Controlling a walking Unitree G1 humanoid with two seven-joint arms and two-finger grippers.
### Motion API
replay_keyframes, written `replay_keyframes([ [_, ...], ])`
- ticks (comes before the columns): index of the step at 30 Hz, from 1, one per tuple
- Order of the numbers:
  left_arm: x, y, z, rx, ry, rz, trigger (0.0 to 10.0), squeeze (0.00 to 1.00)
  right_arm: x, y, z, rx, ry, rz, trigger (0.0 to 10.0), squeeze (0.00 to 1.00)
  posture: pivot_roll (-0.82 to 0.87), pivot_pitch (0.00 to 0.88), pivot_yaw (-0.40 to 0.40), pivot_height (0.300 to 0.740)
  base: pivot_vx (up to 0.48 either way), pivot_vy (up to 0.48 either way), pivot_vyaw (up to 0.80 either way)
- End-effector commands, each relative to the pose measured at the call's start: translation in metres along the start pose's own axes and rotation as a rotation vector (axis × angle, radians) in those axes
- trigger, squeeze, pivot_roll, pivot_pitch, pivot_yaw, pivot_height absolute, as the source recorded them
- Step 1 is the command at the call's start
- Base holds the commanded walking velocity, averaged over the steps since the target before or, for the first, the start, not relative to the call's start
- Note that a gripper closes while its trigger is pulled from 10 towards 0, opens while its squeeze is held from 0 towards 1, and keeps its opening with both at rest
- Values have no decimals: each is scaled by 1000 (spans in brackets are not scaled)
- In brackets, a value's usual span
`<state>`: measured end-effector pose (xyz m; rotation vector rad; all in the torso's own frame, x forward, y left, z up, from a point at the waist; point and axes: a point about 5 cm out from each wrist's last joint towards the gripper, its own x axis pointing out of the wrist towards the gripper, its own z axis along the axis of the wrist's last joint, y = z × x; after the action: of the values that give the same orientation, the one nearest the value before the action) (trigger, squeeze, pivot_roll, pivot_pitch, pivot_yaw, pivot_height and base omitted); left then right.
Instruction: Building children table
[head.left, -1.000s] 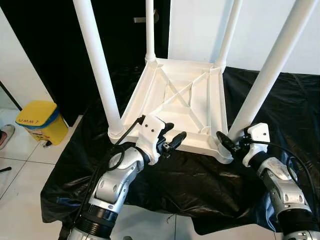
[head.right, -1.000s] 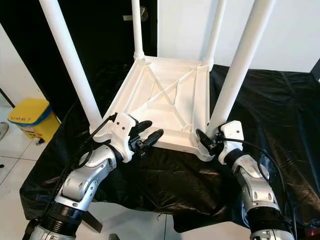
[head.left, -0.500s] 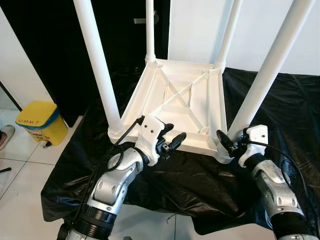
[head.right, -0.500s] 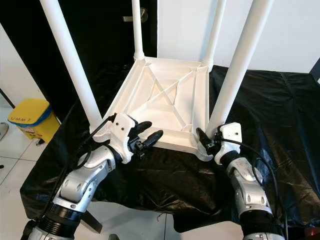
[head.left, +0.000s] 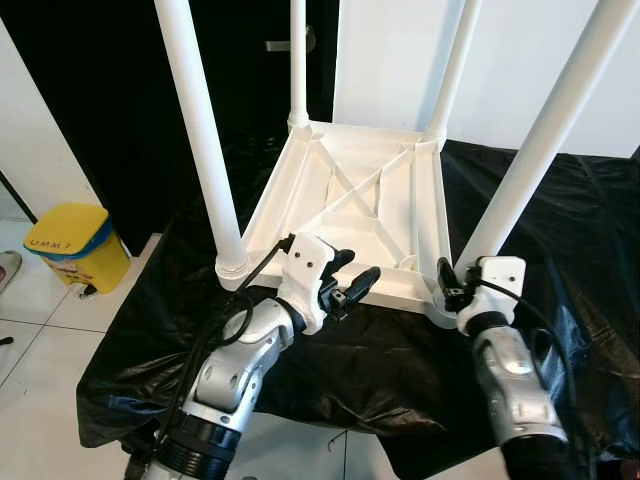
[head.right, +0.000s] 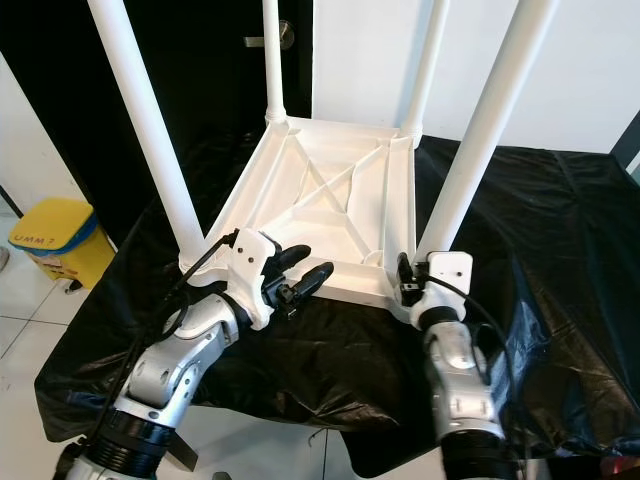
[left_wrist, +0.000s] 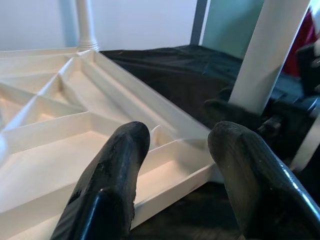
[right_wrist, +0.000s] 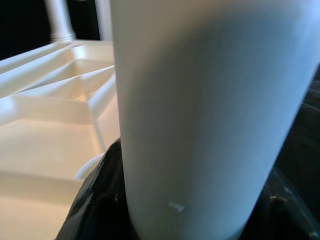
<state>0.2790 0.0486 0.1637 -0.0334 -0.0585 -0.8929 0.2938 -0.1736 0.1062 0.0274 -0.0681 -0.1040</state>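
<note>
We are looking down at a surface draped in a crinkled black sheet (head.left: 380, 350), its edges hanging toward the tiled floor (head.left: 40, 330). An upturned white children's table (head.left: 350, 215) is resting directly on the sheet, legs pointing up.

A black sheet (head.left: 380, 350) drapes the table, over a pale tiled floor (head.left: 40, 330). A yellow bin (head.left: 75, 245) stands beside a white wall (head.left: 25, 160). Behind is a dark door (head.left: 270, 60).
</note>
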Motion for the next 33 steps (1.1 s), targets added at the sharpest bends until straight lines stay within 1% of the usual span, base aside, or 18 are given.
replay_keyframes([
  [1,2,-2,-2,-6,-4,-8,10000,0,-9,5,-19,15,91,-38,10000,0,-86,0,-35,740,0,0,0],
  [6,2,-2,-1,-6,-6,-11,10000,0,-9,8,-15,18,75,-24,10000,0,-92,0,-32,740,0,0,0],
  [8,2,2,0,5,-2,-15,10000,0,-7,6,-9,15,48,-15,10000,0,-96,0,-30,740,0,0,0],
  [13,4,4,1,13,-5,-14,10000,0,-6,5,-8,7,43,-24,10000,0,-99,0,-25,740,0,0,0],
  [14,6,4,2,15,-9,-15,10000,0,-4,5,-7,14,32,-13,10000,1000,-98,0,-26,740,0,0,0],
  [15,7,5,3,16,-17,-18,10000,0,-3,6,-4,26,11,6,10000,1000,-98,0,-26,740,0,0,0],
  [19,8,5,5,12,-26,-21,10000,0,-3,7,0,25,-15,34,10000,1000,-99,0,-26,740,0,0,0],
  [20,8,6,5,13,-27,-21,10000,0,-5,6,3,42,-34,70,10000,1000,-97,0,-26,740,0,0,0],
  [22,8,6,5,13,-27,-21,10000,0,-5,6,3,42,-34,70,10000,1000,-97,0,-26,740,0,0,0],
  [23,8,6,6,14,-28,-21,10000,0,-7,6,5,55,-47,97,10000,1000,-97,0,-26,740,0,0,0],
  [24,8,6,6,14,-28,-21,10000,0,-7,6,5,55,-47,97,10000,1000,-97,0,-26,740,0,0,0],
  [27,6,9,3,21,-15,-30,10000,0,-14,1,7,71,-68,214,10000,1000,-104,0,-22,740,0,0,0],
  [29,6,9,2,22,-12,-33,10000,0,-15,0,7,71,-69,232,10000,1000,-104,0,-22,740,0,0,0],
  [32,5,10,0,20,-2,-42,10000,0,-16,-4,6,35,-54,345,10000,1000,-114,0,-9,740,0,0,0],
  [33,5,10,0,20,-2,-42,10000,0,-16,-4,6,35,-54,345,10000,1000,-114,0,-9,740,0,0,0],
])
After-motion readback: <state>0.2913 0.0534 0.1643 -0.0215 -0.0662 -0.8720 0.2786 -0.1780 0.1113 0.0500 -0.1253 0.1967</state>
